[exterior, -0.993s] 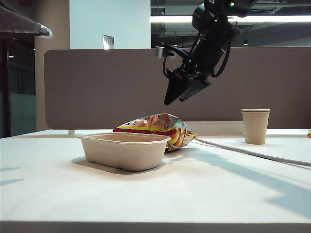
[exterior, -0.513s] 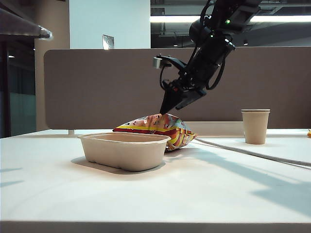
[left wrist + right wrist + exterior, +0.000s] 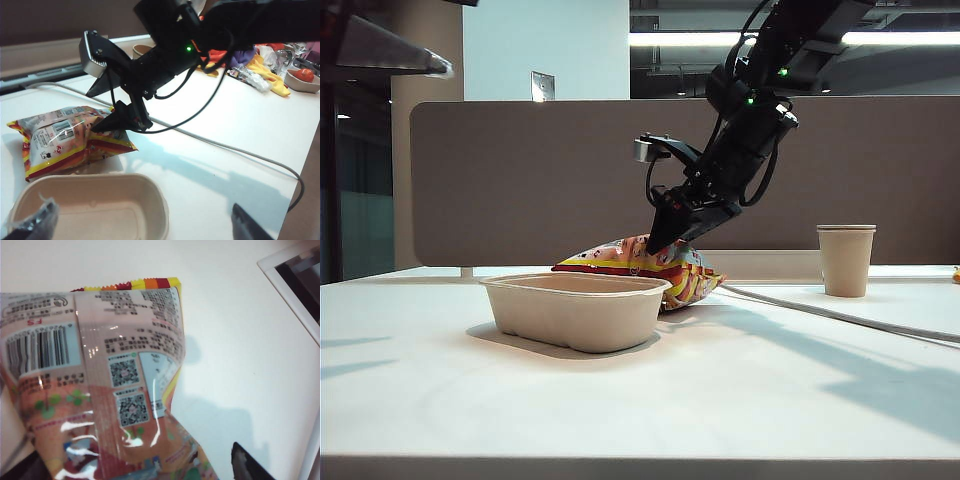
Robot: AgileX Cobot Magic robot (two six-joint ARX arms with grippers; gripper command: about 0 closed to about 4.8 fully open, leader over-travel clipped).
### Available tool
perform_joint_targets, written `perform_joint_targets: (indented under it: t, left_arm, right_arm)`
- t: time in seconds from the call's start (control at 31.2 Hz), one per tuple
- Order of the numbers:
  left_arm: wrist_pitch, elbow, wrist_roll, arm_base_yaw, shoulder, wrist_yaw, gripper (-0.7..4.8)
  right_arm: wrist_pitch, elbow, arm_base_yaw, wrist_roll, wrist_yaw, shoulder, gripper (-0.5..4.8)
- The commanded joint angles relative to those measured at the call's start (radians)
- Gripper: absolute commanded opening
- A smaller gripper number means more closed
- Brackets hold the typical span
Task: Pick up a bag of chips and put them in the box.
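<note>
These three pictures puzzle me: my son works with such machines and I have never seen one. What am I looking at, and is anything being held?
A robot with two arms, each ending in a two-finger gripper. One picture is from a camera off the arms, level with the table; the other two come from cameras on each wrist. On the table lie a bag of chips, a beige tray, the box, in front of it, a paper cup and a cable. The right gripper reaches down onto the bag, jaws open. The left gripper hovers open to the left of the box. Nothing is held yet.

right gripper (image 3: 660, 237) open at bag of chips (image 3: 645, 262) top, box (image 3: 576, 309) in front, paper cup (image 3: 845, 260) right
</note>
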Motion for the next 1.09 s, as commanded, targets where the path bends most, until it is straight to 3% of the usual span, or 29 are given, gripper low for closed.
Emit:
perform_joint_targets:
  t: [0.03, 0.19, 0.29, 0.48, 1.09]
  left_arm:
    - [-0.011, 0.064, 0.014, -0.038, 0.088, -0.018, 4.79]
    - [-0.015, 0.13, 0.044, -0.115, 0.201, -0.09, 4.79]
    - [-0.027, 0.157, 0.061, -0.155, 0.243, -0.186, 4.79]
    - [-0.011, 0.163, 0.076, -0.177, 0.261, -0.299, 4.79]
    - [-0.014, 0.163, 0.072, -0.177, 0.261, -0.289, 4.79]
  right_arm:
    - [0.023, 0.007, 0.0, 0.006, -0.003, -0.005, 4.79]
    - [0.025, 0.007, 0.0, 0.009, -0.003, 0.002, 4.79]
    - [0.026, 0.007, -0.006, 0.017, -0.009, 0.007, 4.79]
    - [0.031, 0.007, -0.01, 0.034, -0.042, 0.02, 4.79]
    - [0.017, 0.007, -0.009, 0.076, -0.067, 0.082, 4.79]
